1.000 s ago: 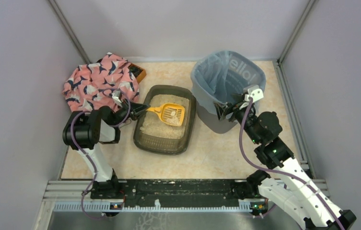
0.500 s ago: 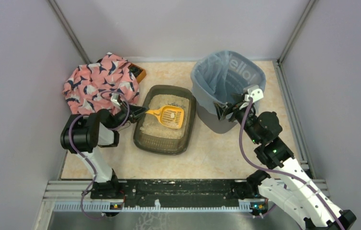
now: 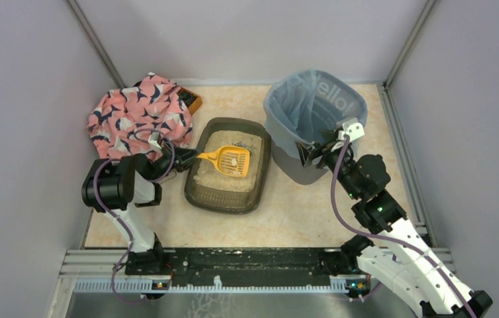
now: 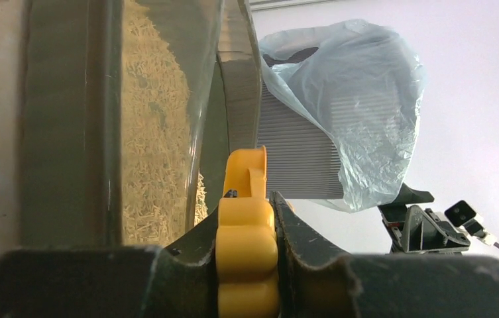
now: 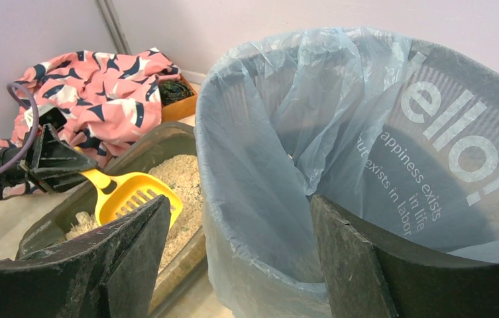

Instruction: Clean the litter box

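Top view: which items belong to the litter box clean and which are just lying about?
In use: litter box; yellow scoop, held in the left gripper; grey bin with blue bag, with the right gripper at its rim.
Lying about: pink patterned cloth; small orange box partly under it.

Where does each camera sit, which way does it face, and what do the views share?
Top external: above and behind the arms, looking down on the table; both arms show.
Left wrist: low beside the box, facing the bin; the left end effector clamps the scoop.
Right wrist: near the bin, facing the box; the open right end effector frames the bin.
Shared: box, scoop and bin.
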You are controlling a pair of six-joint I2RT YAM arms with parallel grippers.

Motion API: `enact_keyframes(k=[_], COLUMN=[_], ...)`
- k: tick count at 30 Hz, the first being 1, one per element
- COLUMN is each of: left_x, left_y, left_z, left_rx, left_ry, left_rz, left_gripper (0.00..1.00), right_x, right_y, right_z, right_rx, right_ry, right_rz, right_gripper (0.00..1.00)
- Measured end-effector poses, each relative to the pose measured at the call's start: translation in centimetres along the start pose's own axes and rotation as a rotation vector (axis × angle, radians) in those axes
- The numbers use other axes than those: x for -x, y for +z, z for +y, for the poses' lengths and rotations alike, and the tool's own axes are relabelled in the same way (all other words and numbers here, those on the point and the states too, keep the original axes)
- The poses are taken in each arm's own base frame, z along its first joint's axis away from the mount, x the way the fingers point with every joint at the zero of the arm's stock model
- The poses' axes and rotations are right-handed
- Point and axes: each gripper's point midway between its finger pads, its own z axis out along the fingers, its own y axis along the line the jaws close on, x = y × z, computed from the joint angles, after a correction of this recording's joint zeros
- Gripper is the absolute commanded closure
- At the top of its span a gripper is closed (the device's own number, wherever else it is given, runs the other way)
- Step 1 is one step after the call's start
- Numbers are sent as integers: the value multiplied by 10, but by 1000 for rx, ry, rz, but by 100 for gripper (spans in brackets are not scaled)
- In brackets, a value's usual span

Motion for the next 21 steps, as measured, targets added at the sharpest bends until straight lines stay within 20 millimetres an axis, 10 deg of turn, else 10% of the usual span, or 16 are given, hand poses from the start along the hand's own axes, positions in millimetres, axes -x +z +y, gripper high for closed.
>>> enact_keyframes(k=[9,21], left_x=[4,70], left_y=[2,32], left_z=[-17,-128], left_rx=[-4,-38], left_ry=[53,336], left_rz=[-5,-76], left_gripper=[100,100], right_x=[0,0], right_y=[0,-2], right_z=[0,0], right_rx=[1,3], right_ry=[0,0], right_rz=[0,1], right_gripper=[22,22])
